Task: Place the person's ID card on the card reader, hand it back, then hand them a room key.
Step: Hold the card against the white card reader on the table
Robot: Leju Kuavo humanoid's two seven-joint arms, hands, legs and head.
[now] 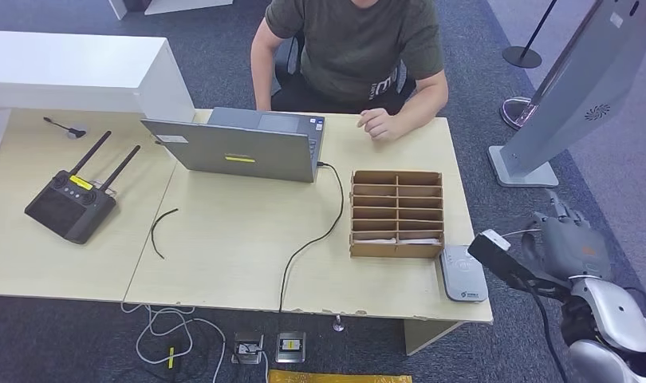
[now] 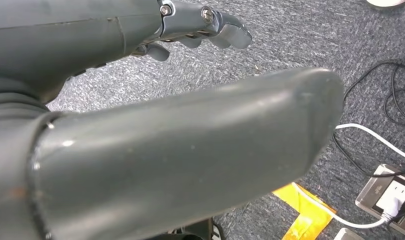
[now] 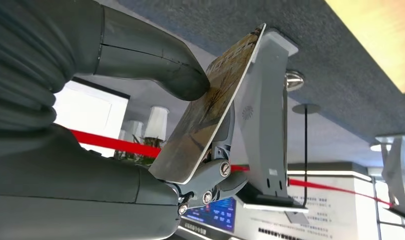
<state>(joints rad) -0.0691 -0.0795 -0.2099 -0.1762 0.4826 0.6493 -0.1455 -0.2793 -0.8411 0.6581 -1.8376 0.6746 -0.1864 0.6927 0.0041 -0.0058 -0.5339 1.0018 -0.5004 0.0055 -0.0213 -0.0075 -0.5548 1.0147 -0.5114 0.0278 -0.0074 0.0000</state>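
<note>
Your right robot hand [image 3: 190, 150] has the ID card [image 3: 210, 105] pinched between thumb and fingers, off the table's [image 1: 224, 239] right edge, just right of the reader [image 1: 463, 275]. The reader sits bare at the near right corner, so by my read the card hasn't been placed yet; the hand-back and the room key are both to come. The left robot hand [image 2: 200, 25] hangs over the floor, holding nothing, its fingers only loosely bent. Room check: the box of slots [image 1: 397, 214] stands just left of the reader, touching or nearly so. A slanted kiosk [image 1: 575, 104] stands to the far right, well apart. The person's hand [image 1: 380, 124] rests at the far edge.
</note>
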